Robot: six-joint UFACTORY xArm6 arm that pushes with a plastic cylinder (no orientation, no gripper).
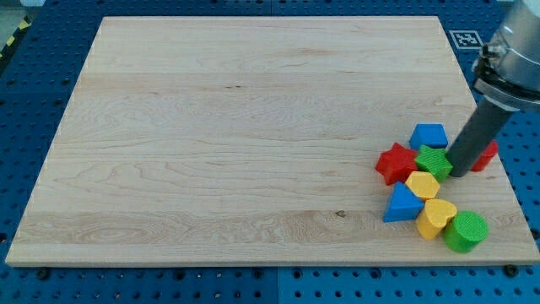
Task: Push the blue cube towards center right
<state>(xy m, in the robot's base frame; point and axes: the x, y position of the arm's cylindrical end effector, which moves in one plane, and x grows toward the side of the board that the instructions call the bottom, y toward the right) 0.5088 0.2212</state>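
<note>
The blue cube sits at the top of a cluster of blocks near the board's right edge, below mid-height. My tip is just below and to the right of it, close against the right side of a green block. The rod slants up to the view's right and covers part of a red block. The tip does not touch the blue cube.
A red star lies left of the green block. Below are a yellow hexagon, a blue triangle, a yellow heart and a green cylinder. The wooden board's right edge is close by.
</note>
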